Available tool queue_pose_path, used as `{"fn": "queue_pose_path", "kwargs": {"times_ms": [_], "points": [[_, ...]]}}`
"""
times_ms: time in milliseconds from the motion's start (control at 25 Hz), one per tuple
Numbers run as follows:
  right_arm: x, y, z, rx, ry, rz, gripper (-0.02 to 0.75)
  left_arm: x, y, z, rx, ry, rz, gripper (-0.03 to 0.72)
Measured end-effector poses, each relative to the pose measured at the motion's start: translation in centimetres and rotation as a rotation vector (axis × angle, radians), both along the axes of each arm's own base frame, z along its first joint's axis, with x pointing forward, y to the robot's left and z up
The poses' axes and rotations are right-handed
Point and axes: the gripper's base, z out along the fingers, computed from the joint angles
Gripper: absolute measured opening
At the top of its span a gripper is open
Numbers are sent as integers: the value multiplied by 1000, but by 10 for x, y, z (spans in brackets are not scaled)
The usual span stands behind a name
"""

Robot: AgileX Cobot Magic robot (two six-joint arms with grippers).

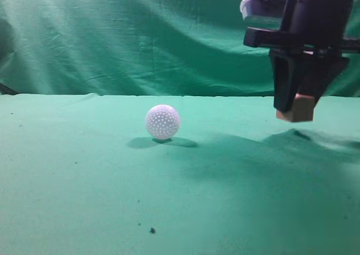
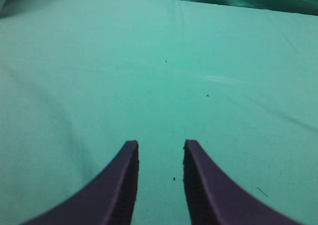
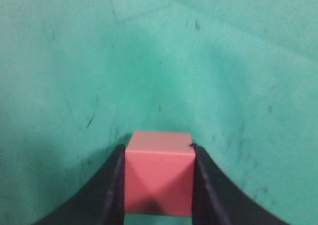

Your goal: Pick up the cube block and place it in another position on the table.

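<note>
My right gripper hangs at the right of the exterior view, shut on the salmon-red cube block and holding it clear above the green table. In the right wrist view the cube block sits squarely between the two dark fingers of my right gripper, with the green cloth below. My left gripper is open and empty over bare cloth in the left wrist view; it does not show in the exterior view.
A white dimpled ball rests on the table left of the held cube. A wrinkled green curtain hangs behind the table. A dark speck lies near the front.
</note>
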Motion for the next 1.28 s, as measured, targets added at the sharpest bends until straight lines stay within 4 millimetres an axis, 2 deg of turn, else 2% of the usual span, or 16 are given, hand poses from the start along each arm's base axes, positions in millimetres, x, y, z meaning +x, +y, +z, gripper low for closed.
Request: {"fn": "queue_pose_path", "kwargs": {"times_ms": [160,280,480,600,760,880,1000,1080,1160,1240,1280], "points": [[38,-14,36,4,-151,-99,223,0,0,0,0,0,0,262],[64,-22,42,15,-190,-148,223,0,0,0,0,0,0,262],[94,-17,13,-8,-136,-164,223,0,0,0,0,0,0,262],[99,-15,-7,-22,-98,-164,223,0,0,0,0,0,0,262],[99,-14,-15,-27,-64,-165,223,0,0,0,0,0,0,262],[97,-13,-13,-17,-34,-176,420,0,0,0,0,0,0,262],[97,-13,-3,-26,2,-182,529,0,0,0,0,0,0,262],[98,-13,7,-29,12,-189,519,0,0,0,0,0,0,262],[95,-13,27,-18,-6,-194,358,0,0,0,0,0,0,262],[87,-16,56,-1,-44,-198,174,0,0,0,0,0,0,262],[79,-19,78,15,-82,-199,103,0,0,0,0,0,0,262]]}}
